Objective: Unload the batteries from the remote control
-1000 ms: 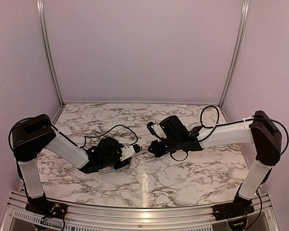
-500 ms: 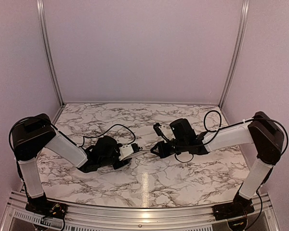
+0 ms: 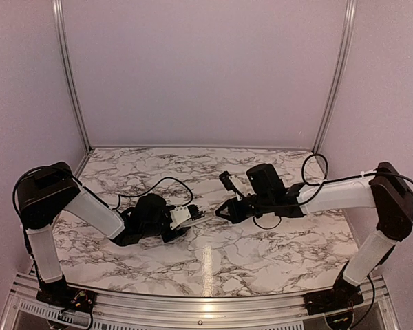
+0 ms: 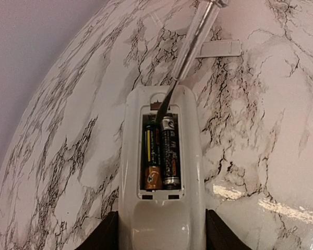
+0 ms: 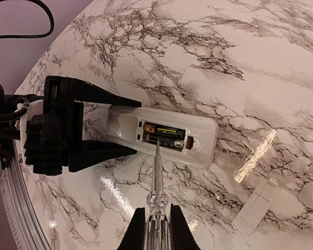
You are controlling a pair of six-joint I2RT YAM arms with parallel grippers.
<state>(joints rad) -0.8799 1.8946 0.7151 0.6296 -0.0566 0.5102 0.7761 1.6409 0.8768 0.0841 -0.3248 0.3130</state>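
My left gripper is shut on the near end of the white remote control, which lies back-up on the table. Its dark recess is uncovered and holds the two batteries side by side. My right gripper is shut on a thin grey tool with a clear handle. In the left wrist view the tool's tip sits at the far end of the recess, by the battery ends. In the top view the left gripper and right gripper face each other over the remote.
The small white flat cover piece lies loose on the marble table to the right of the remote; it also shows in the left wrist view. Cables hang from both arms. Metal posts stand at the table's back corners.
My right arm has drawn back to the right while the tool tip stays at the remote. My left gripper has kept hold of the remote and barely moved.
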